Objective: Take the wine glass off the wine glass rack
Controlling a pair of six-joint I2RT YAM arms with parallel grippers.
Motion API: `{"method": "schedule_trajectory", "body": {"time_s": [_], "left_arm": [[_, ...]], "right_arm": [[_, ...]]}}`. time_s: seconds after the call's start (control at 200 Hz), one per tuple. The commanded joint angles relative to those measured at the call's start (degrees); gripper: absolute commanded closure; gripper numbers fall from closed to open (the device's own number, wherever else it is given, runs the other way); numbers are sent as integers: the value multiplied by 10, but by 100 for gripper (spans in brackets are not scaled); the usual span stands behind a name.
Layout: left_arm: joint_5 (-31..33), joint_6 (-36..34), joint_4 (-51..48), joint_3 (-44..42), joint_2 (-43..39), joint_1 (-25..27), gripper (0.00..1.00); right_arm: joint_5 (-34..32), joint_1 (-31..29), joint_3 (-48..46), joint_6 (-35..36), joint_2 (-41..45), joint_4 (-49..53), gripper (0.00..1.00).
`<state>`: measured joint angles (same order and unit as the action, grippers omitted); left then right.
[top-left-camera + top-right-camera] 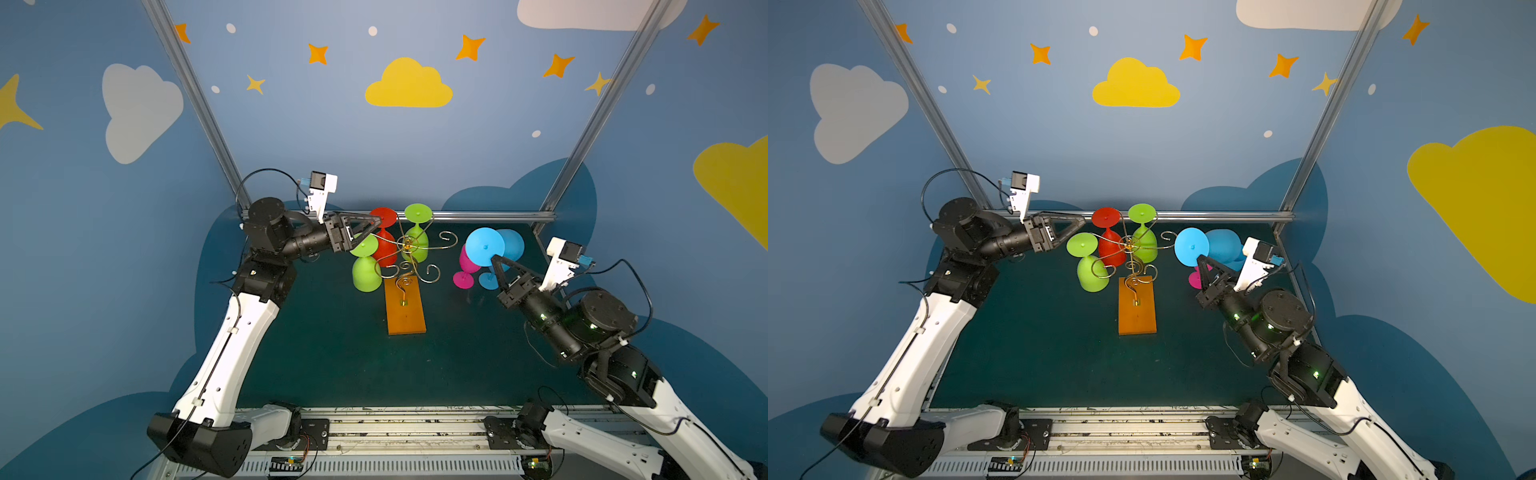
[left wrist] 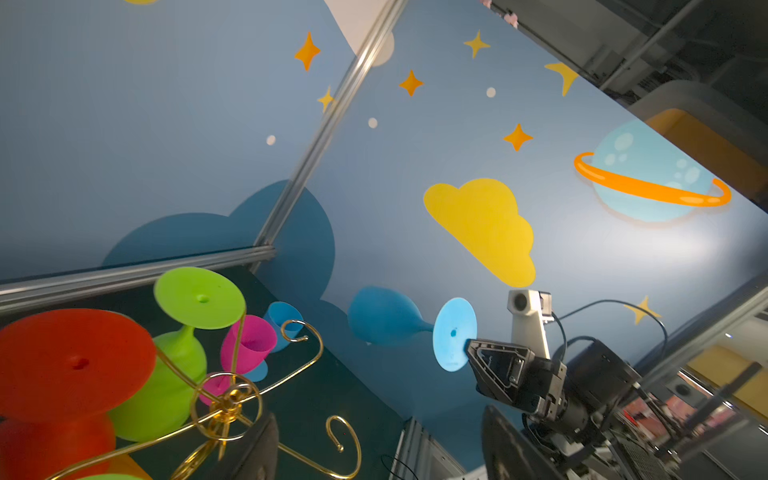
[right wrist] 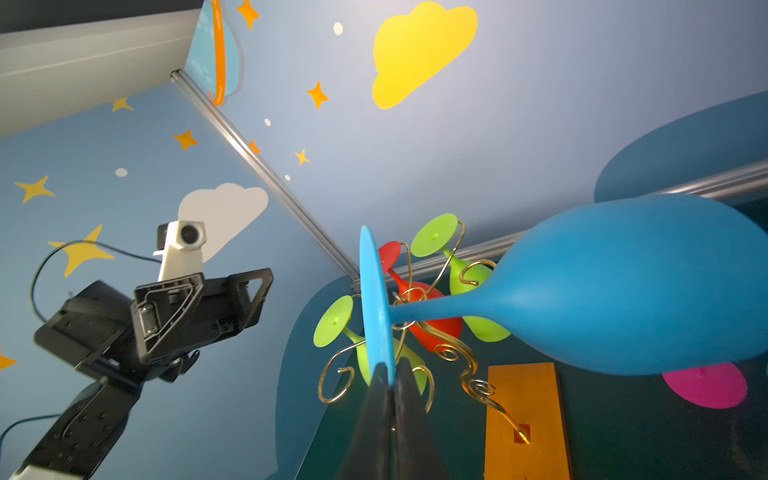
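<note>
The right fingers (image 1: 494, 260) are pinched tight on the foot of the blue wine glass (image 1: 484, 247). They hold it sideways near the counter's (image 1: 332, 353) back right corner, clear of the wine glass rack (image 1: 405, 311) mid-counter. The left fingers (image 1: 372, 223) are spread and empty beside a hanging red glass (image 1: 384, 245).

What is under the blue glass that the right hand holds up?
A pink glass and a second blue glass stand on the table beneath; the held glass covers part of both in the top views.
</note>
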<state>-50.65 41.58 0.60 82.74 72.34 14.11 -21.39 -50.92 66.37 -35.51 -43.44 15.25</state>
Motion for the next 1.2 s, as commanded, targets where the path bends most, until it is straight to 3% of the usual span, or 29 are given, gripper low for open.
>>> {"method": "schedule_trajectory", "body": {"time_s": [0.0,0.496,0.876,1.196], "left_arm": [[-41,10,43,29,9,25,25],[-43,15,89,72,90,114,30],[-64,16,101,72,97,144,38],[-77,26,107,71,103,148,51]], "right_arm": [[53,7,36,34,-18,-10,100],[159,8,105,35,-97,-21,100],[173,8,109,25,-116,-40,100],[182,8,120,23,-127,-43,100]]}}
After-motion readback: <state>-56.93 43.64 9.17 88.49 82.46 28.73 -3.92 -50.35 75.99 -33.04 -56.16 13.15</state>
